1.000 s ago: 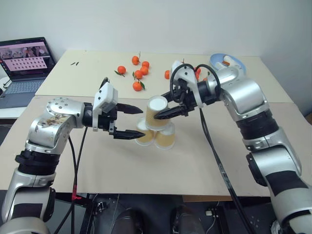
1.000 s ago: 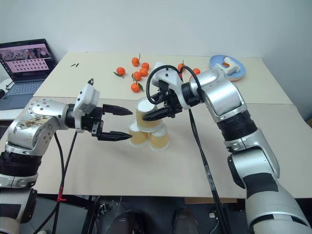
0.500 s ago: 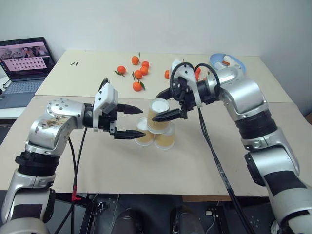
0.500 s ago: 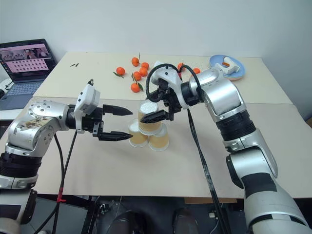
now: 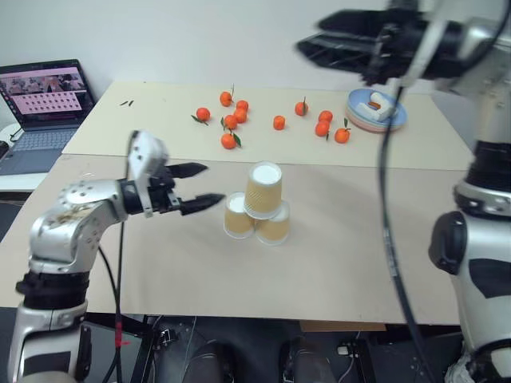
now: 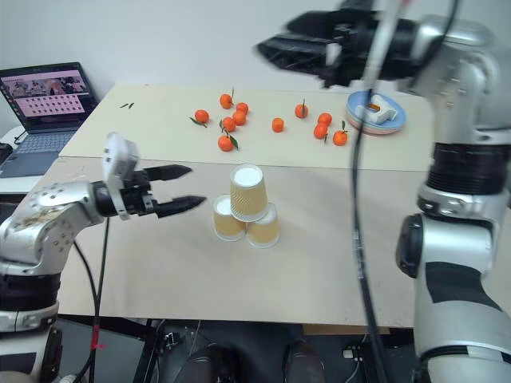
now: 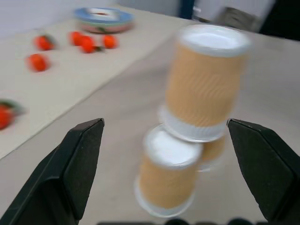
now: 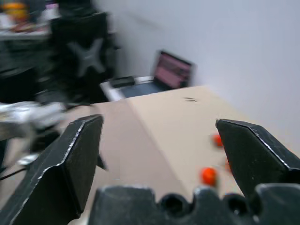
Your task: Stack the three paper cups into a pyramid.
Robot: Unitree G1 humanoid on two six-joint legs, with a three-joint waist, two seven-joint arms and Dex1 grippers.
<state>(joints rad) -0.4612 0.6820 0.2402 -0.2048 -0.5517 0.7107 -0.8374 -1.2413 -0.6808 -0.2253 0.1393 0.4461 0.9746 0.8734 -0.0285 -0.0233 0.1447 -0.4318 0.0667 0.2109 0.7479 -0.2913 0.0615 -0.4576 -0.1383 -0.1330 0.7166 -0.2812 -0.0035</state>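
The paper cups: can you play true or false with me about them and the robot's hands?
1. One cup sits on top of two others. True.
2. The right gripper is holding the top cup. False: it is open, raised high above the table, holding nothing.
3. The left gripper is open, beside the pyramid and not touching it. True.
4. The tangerines are inside the cups. False: they lie on the table behind the cups.
5. A laptop sits at the robot's far left. True.
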